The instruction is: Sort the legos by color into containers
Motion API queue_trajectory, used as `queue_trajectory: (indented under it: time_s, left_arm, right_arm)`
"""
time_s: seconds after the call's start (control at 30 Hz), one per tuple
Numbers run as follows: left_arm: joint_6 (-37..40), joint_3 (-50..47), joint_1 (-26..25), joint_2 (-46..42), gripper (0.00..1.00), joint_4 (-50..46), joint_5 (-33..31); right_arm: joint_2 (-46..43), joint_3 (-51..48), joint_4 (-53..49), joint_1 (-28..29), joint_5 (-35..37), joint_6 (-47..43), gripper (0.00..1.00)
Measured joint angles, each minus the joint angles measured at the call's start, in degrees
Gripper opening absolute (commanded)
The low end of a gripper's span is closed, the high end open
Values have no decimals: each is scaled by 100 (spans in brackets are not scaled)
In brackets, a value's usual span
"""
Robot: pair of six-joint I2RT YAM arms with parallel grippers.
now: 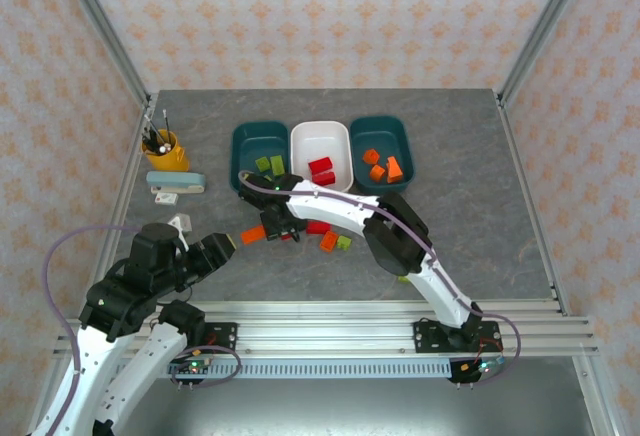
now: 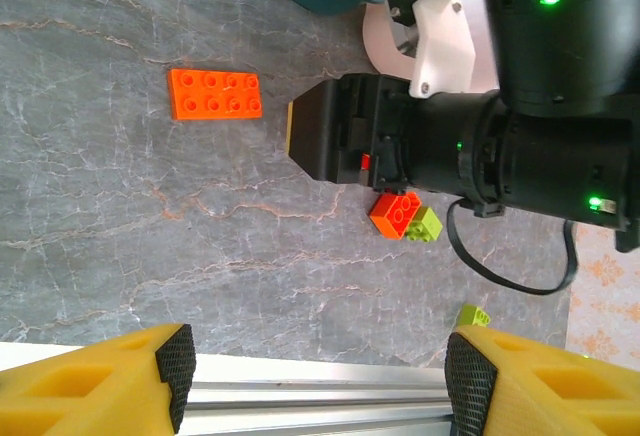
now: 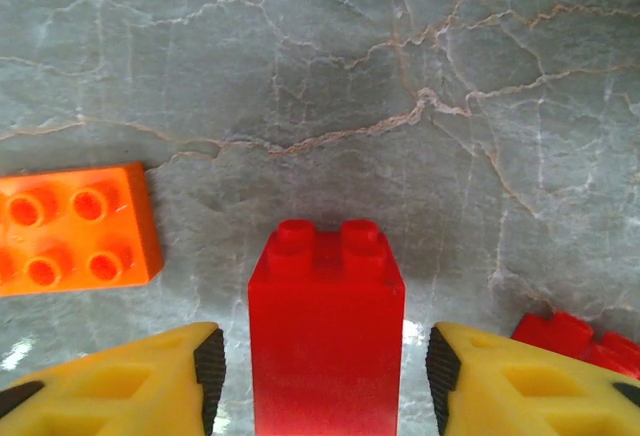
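Both claws are spread wide. My right claw (image 3: 325, 376) straddles a red brick (image 3: 326, 326) on the bench (image 3: 400, 76), gaps either side; my left claw (image 2: 320, 371) hangs empty.

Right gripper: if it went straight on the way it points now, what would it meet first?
The red brick, already sitting between the open fingers of the right gripper, with a gap on each side. Beyond it lies the grey tabletop; how close that is, the picture does not settle.
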Motion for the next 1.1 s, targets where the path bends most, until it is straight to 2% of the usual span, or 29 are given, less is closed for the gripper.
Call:
queue_trajectory:
  time_s: [0.17, 0.23, 0.47, 0.63, 0.73, 0.87, 1.1]
  left_arm:
    - [-26, -2, 0, 0, 70, 4, 2]
    - [-44, -26, 0, 0, 70, 28, 22]
    - [-129, -39, 0, 293, 70, 376, 227]
    - [-127, -24, 0, 955, 70, 927, 302]
    - [-120, 101, 0, 1471, 70, 1220, 299]
    - [-81, 306, 0, 2046, 70, 1624, 297]
    - [-76, 575, 0, 2645, 70, 2044, 289]
  right_arm:
    - [20, 81, -74, -2, 87, -4, 32]
    - [20, 125, -76, -2, 133, -33, 28]
    - [-225, 133, -184, -140, 413, -52, 26]
    - [-927, 160, -249, -745, 579, -138, 26]
    - [-1021, 437, -280, -1255, 616, -243, 25]
    - [-723, 990, -264, -1751, 354, -466, 25]
    - [315, 1860, -179, -2087, -636, -697, 25]
